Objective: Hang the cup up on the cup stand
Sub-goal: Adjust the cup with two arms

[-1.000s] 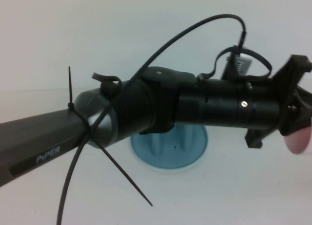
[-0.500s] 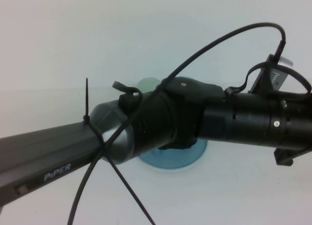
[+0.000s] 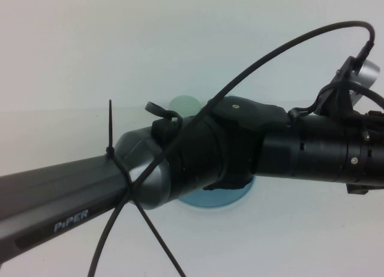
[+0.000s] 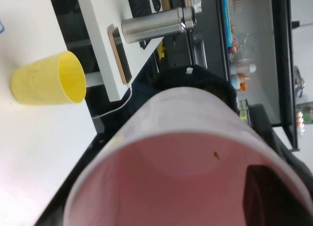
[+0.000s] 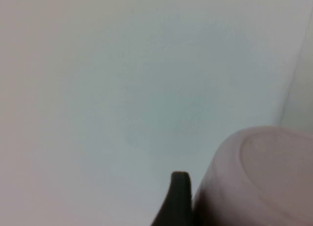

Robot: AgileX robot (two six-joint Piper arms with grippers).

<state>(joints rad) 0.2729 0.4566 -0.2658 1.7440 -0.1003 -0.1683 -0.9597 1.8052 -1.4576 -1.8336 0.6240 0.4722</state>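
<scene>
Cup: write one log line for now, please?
left gripper shut on cup | right gripper at cup's base | cup stand behind left arm

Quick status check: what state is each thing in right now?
left gripper: shut on the cup at its rim, out to the right.
cup: held, not hung yet.
right gripper: beside the cup's base.
cup stand: mostly hidden under the left arm.
yellow cup: standing upright.

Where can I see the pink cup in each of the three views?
High view: not in it.
Left wrist view: pink cup fills lower half, mouth toward camera, held by left gripper.
Right wrist view: lower right corner, bottom showing, right gripper beside it.
Shared landmark: white table, in high and left wrist views.
</scene>
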